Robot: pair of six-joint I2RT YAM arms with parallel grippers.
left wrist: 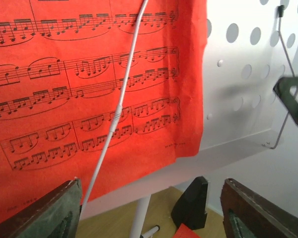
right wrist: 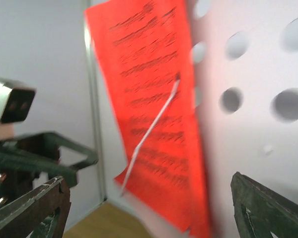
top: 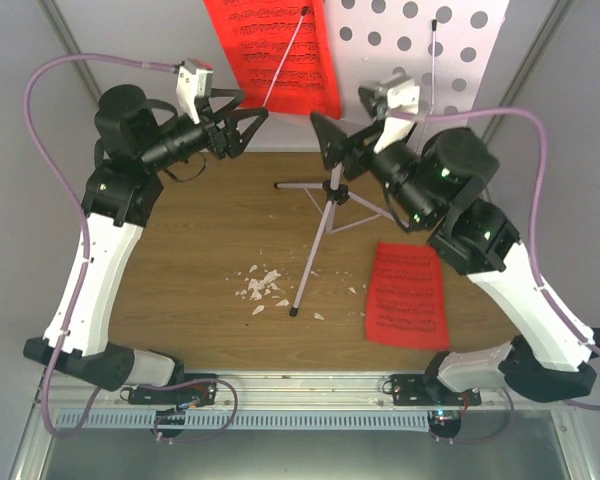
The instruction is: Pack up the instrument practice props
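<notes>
The white music stand's hole-dotted tray (top: 435, 40) rises at the back, and its thin tripod legs (top: 315, 235) spread over the wooden table. A red sheet of music (top: 275, 55) rests on the tray's left half under a thin wire arm, shown close up (left wrist: 89, 84) in the left wrist view. A second red sheet (top: 408, 295) lies flat at the right. The black pyramid metronome (left wrist: 191, 203) stands on the table to the right of the stand's post; the top view hides it. My left gripper (top: 252, 128) hovers open just below the hanging sheet. My right gripper (top: 350, 135) is open facing the tray, holding nothing.
Small white crumbs (top: 262, 285) lie scattered left of the stand's front leg. White walls close in at the back and both sides. The two grippers face each other closely in front of the tray, with the stand's post below the right one's fingers.
</notes>
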